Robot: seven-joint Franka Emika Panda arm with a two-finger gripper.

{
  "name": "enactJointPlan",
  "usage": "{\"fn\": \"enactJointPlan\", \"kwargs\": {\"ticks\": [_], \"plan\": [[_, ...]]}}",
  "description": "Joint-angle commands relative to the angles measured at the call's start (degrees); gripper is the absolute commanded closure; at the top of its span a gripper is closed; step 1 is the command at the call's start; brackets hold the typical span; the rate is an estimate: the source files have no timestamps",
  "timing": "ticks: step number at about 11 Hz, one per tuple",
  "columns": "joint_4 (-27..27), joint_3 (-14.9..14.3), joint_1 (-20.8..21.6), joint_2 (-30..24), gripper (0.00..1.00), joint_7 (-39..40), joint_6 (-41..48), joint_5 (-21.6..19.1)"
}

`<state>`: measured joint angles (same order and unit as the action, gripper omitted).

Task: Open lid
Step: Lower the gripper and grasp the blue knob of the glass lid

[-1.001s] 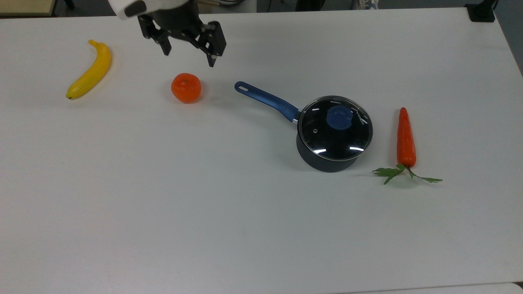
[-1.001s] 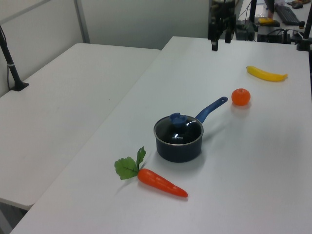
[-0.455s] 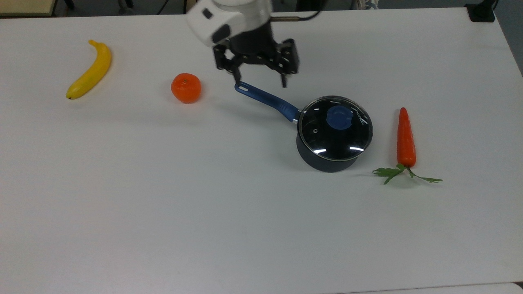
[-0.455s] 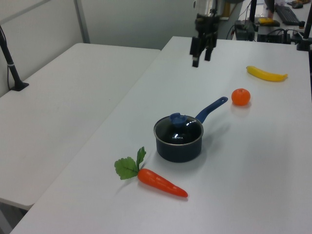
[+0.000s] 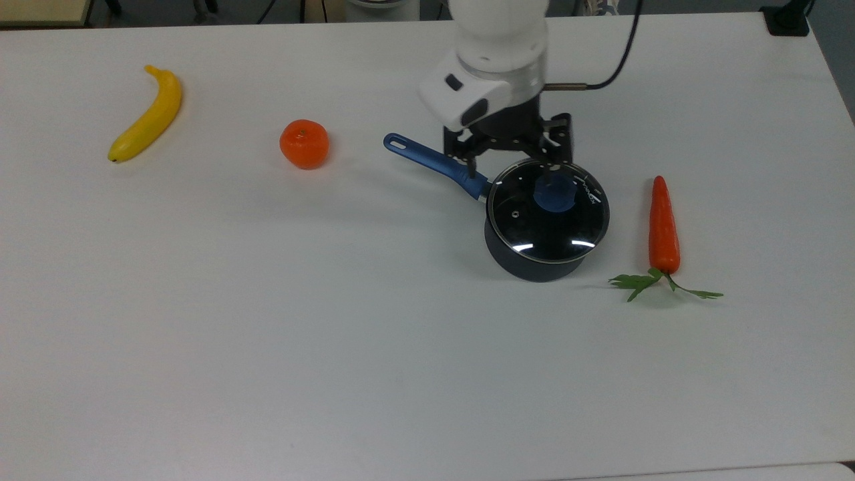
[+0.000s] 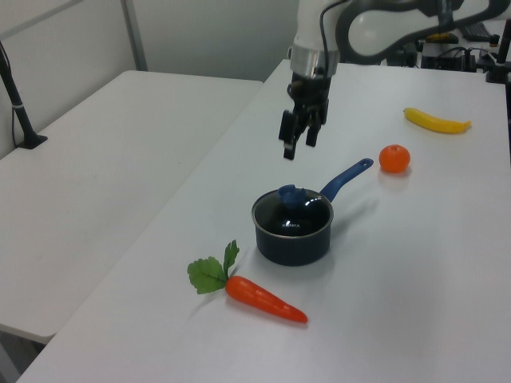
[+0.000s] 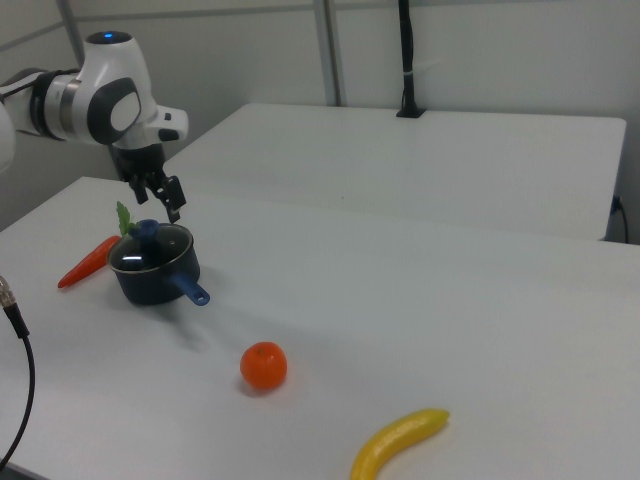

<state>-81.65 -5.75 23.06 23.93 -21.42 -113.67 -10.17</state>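
Lid (image 5: 548, 220) sitting closed on saucepan (image 5: 534, 264), mid-bench toward carrot-side edge. Gripper (image 6: 296, 141) hovering above blue knob (image 5: 554, 192), jaws spread. We are judging: center over knob, descend straight, pinch, lift vertically.

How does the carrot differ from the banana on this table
The carrot is orange-red with green leaves at one end; the banana is plain yellow. The carrot is straight and tapers to a point; the banana is curved. In the top view the carrot lies close to the saucepan at the top view's right, while the banana lies far off at the top view's left. Both lie flat on the white table, untouched.
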Motion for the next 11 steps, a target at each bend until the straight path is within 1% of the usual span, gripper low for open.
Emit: {"fn": "enactJointPlan", "kwargs": {"ticks": [1,2,5,7,9,11], "plan": [[1.1,-0.8,3.7,2.2,0.00,-2.0,-1.7,0.1],[1.1,-0.8,4.4,2.5,0.00,-2.3,-1.9,0.2],[1.1,-0.8,6.3,3.8,0.06,-2.8,-1.9,1.6],[1.1,-0.8,6.4,4.1,0.10,-4.4,-2.0,3.0],[1.2,-0.8,6.4,4.7,0.11,-4.5,-2.5,3.1],[1.1,-0.8,6.3,4.9,0.14,-5.5,-5.2,3.6]]}}
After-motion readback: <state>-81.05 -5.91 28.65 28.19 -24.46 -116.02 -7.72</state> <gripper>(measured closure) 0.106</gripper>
